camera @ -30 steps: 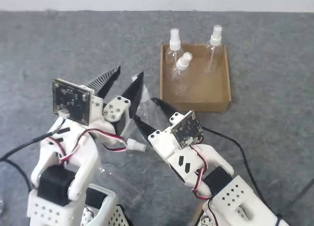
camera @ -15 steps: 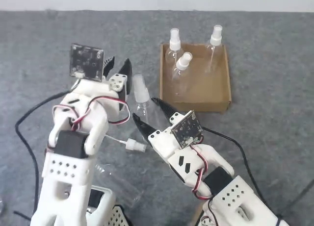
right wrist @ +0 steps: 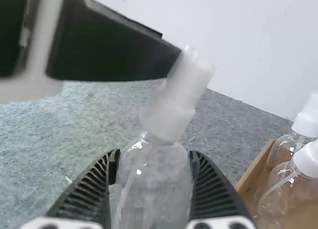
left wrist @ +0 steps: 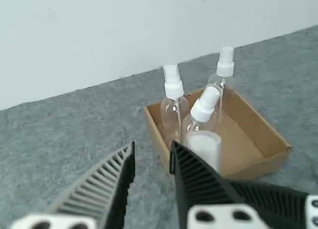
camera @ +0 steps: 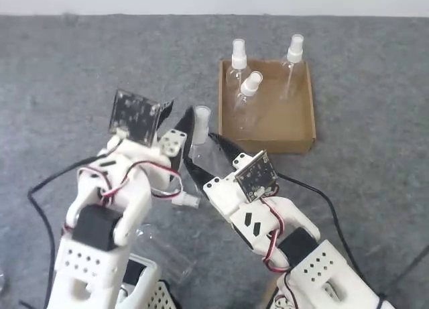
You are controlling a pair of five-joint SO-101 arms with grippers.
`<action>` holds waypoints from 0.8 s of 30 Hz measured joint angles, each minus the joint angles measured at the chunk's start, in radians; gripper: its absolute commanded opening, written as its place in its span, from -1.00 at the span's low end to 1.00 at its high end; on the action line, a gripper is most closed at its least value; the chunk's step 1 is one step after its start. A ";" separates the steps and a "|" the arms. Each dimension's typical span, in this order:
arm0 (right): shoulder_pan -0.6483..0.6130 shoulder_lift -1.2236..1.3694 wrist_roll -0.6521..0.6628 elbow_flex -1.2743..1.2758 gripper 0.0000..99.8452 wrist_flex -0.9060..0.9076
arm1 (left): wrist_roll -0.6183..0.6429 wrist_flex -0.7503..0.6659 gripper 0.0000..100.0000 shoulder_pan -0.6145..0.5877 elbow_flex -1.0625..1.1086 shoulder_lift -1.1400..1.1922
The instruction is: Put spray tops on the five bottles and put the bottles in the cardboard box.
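Note:
My right gripper (camera: pixel 199 150) is shut on a clear bottle (right wrist: pixel 151 187) with a white spray top (camera: pixel 200 116) in its neck, held upright just left of the cardboard box (camera: pixel 300 131). My left gripper (camera: pixel 175 121) stands mostly shut right beside that spray top (left wrist: pixel 203 145), one black finger (right wrist: pixel 107 52) against its side and nothing between the fingers. Three bottles with spray tops (camera: pixel 247 98) stand in the box (left wrist: pixel 258 139). A loose spray top (camera: pixel 186 200) lies on the table between the arms. Another clear bottle (camera: pixel 157 242) lies partly under the left arm.
The grey felt table (camera: pixel 375 88) runs out to the right of the box and to the far left. Black cables (camera: pixel 322 195) trail from both arms across the near part of the table.
The left arm has swung forward and down, its wide-open fingers narrowing and coming in beside the spray top. The right arm and its bottle have stayed put.

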 measured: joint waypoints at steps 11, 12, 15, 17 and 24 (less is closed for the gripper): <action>-0.003 0.000 0.000 0.000 -0.99 0.000 | 0.000 -0.003 -0.79 -0.078 -0.123 -0.086; -0.003 0.000 0.000 0.000 -0.99 0.000 | 0.000 -0.012 -0.79 -0.077 -0.146 -0.086; -0.003 0.000 0.000 0.000 -0.99 0.000 | 0.000 -0.038 -0.79 -0.055 -0.216 -0.021; -0.003 0.000 0.000 0.000 -0.99 0.000 | 0.000 -0.040 -0.79 -0.038 -0.249 0.072; -0.005 0.000 0.000 0.000 -0.99 0.000 | -0.002 -0.038 -0.79 -0.026 -0.261 0.224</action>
